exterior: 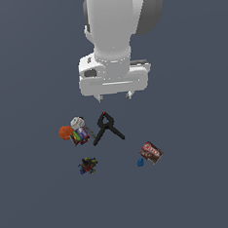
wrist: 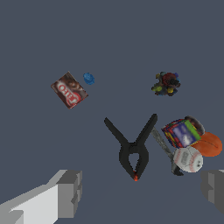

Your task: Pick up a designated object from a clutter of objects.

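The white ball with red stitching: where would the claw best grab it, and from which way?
Probably from above, closing across the white ball's middle. It is round, so any width serves, but the cube and orange ball crowd one side; the fingers should likely drop along its freer sides. The gripper is open.

White Panda arm, wrist pointing straight down. The gripper (exterior: 115, 96) hangs with jaws spread wide apart. Its grey fingers (wrist: 70, 193) hold nothing between them.

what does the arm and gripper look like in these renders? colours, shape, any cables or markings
Arm: glossy white rounded shell with a grey joint cap. The gripper has a boxy white hand body with dark recesses and two short, blocky light-grey fingers. No cables or markings visible.
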Available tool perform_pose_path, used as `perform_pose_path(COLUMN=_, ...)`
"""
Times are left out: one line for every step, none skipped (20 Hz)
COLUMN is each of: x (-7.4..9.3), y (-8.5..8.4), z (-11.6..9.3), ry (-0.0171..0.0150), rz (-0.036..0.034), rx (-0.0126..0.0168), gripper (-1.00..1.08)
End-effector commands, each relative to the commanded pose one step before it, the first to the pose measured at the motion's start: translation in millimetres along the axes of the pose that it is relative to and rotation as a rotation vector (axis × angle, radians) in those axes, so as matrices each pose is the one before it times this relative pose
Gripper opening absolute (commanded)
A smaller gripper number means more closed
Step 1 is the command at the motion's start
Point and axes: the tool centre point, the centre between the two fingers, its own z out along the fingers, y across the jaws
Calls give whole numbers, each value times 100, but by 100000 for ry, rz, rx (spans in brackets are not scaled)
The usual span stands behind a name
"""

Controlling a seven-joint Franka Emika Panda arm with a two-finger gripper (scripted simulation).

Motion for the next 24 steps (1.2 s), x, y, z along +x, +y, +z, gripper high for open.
perform_pose_path(x=0, y=1, z=0, ry=0, rz=0, rx=0, gripper=100)
perform_pose_path(x=-19, y=17, z=1, ry=0, rz=0, rx=0, gripper=100)
perform_pose_path(x=2, y=46, z=98, ry=-186, rz=26, rx=-55, gripper=100)
perform_pose_path(x=-20, y=79, z=122, ry=-228, rz=35, rx=-64, gripper=100)
perform_pose_path(x=-26, y=111, z=175, ry=-322, rz=54, rx=-88, gripper=100)
perform_pose_path(x=-38, y=143, z=218, ry=-395, rz=73, rx=-102, gripper=100)
perform_pose_path(x=-42, y=173, z=267, ry=-474, rz=102, rx=-115, gripper=100)
perform_pose_path(x=-38, y=159, z=242, ry=-413, rz=109, rx=-91, gripper=100)
perform_pose_path(x=-29, y=130, z=194, ry=-315, rz=106, rx=-62, gripper=100)
perform_pose_path(x=-21, y=98, z=143, ry=-216, rz=97, rx=-36, gripper=100)
perform_pose_path(x=-10, y=67, z=95, ry=-128, rz=85, rx=-15, gripper=100)
perform_pose_path(x=-3, y=33, z=39, ry=-35, rz=59, rx=4, gripper=100)
perform_pose_path(x=-2, y=-19, z=-34, ry=66, rz=-13, rx=14, gripper=100)
perform_pose_path(x=12, y=-60, z=-73, ry=55, rz=-106, rx=-9, gripper=100)
perform_pose_path(x=0, y=-81, z=-90, ry=18, rz=-203, rx=-39, gripper=100)
perform_pose_path(x=-2, y=-31, z=-35, ry=-11, rz=-94, rx=-23, gripper=100)
perform_pose_path(x=-3, y=-4, z=14, ry=0, rz=0, rx=0, gripper=100)
perform_pose_path(x=3, y=76, z=72, ry=-8, rz=191, rx=39, gripper=100)
perform_pose_path(x=2, y=109, z=113, ry=18, rz=301, rx=69, gripper=100)
perform_pose_path(x=3, y=151, z=158, ry=34, rz=427, rx=99, gripper=100)
perform_pose_path(x=3, y=196, z=204, ry=48, rz=557, rx=128, gripper=100)
perform_pose_path(x=3, y=243, z=249, ry=63, rz=691, rx=157, gripper=100)
perform_pose_path(x=2, y=287, z=294, ry=77, rz=819, rx=183, gripper=100)
perform_pose_path(x=1, y=331, z=337, ry=89, rz=945, rx=206, gripper=100)
